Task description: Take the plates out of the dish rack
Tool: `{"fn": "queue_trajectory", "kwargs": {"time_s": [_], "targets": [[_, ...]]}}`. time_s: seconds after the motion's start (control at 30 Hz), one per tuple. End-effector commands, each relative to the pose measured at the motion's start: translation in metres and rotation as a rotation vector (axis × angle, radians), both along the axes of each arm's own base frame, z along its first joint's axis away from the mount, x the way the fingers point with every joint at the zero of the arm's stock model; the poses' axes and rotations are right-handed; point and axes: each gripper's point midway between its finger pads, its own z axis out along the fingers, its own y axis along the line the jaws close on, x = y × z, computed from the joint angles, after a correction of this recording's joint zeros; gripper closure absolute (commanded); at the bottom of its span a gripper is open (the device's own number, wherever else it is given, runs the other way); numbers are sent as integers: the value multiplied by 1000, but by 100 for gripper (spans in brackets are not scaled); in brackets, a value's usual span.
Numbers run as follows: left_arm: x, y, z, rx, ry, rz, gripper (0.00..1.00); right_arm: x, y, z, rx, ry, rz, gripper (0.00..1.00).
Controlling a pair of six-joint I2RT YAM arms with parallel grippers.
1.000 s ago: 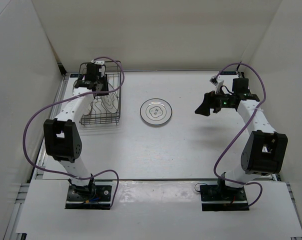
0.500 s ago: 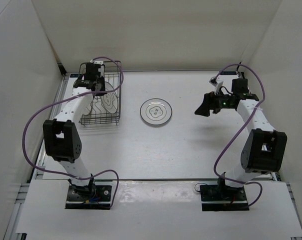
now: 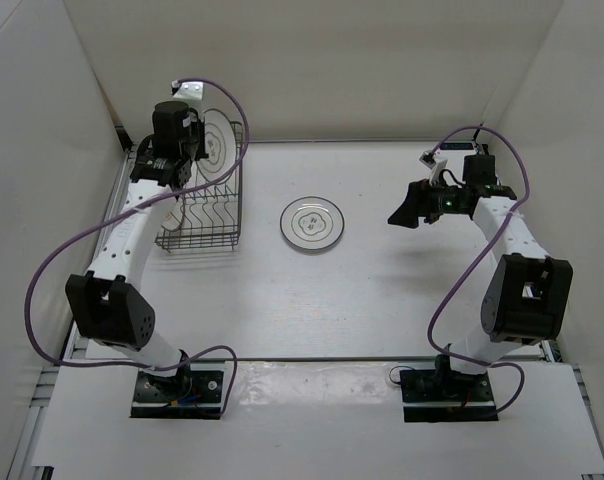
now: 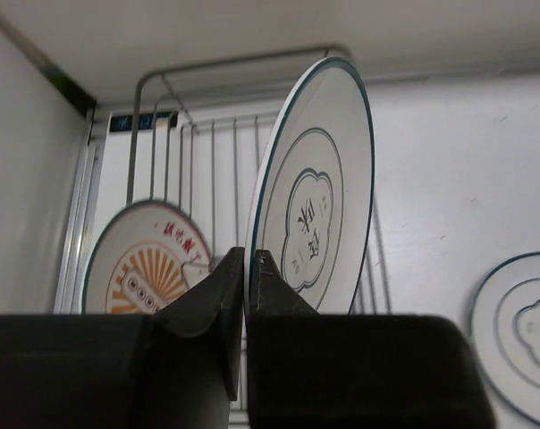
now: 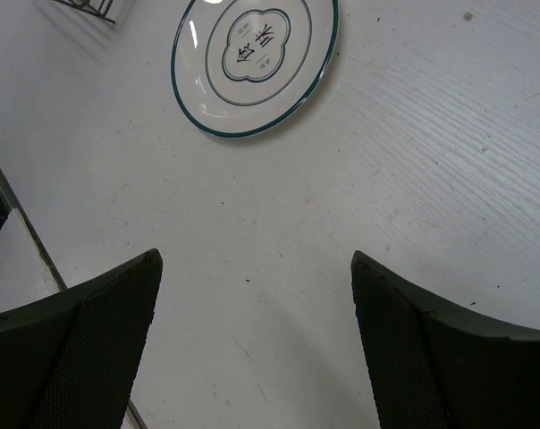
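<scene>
1. White walls [image 3: 312, 60] box in a pale table [image 3: 382, 300], and the two arms are bolted at its near edge.
2. Over in the far left corner sits the rack [image 3: 210, 225], dark wire, close to the left wall.
3. The left tool [image 4: 247, 264] is up over the rack's far end, jaws pinched tight on the rim of a white plate [image 4: 315, 206].
4. That plate stands on edge, nearly upright, its dark rim and centre motif showing to the left wrist camera.
5. Its lower edge is hidden behind the fingers [image 4: 207, 295], so I cannot tell whether it is clear of the wires.
6. The orange plate [image 4: 140, 268] leans inside the rack, left of the held one in the wrist view, with its sunburst facing the camera and its lower part cut off by the tool.
7. A second white plate [image 5: 252, 58] lies flat and face up on the table, around the middle, to the right of the rack and apart from it.
8. The right tool [image 5: 255, 264] hovers above the right side of the table, jaws spread wide with nothing between them.
9. It is well apart from the flat plate, which shows at the top of its wrist view.
10. Purple cables [image 3: 52, 260] loop off both arms.
</scene>
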Motion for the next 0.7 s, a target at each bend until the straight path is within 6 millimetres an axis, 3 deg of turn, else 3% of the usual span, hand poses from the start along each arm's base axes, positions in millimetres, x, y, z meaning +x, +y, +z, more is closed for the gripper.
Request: {"fn": "queue_trajectory", "kwargs": {"time_s": [0.0,0.17,0.27,0.4,0.43,0.5,0.53,0.67], "targets": [[-4,-18,88,-92,-264,-70,90,14,2,21,29,-59,-4,12],[3,-67,117,-363,-341,-247,96,14,3,20,27,-58,4,12],[8,-102,107,-534,-286,-363,99,14,2,18,25,-55,5,12],[16,-148,74,-716,-168,-483,99,12,3,18,26,-55,9,12],[23,-155,49,-737,-117,-481,99,12,3,17,24,-54,10,14],[20,-174,42,-805,-96,-527,99,10,2,17,19,-56,12,14],[24,-184,25,-820,-63,-533,99,11,1,17,18,-56,11,14],[22,-208,-16,-867,53,-554,99,8,0,16,8,-54,13,14]]}}
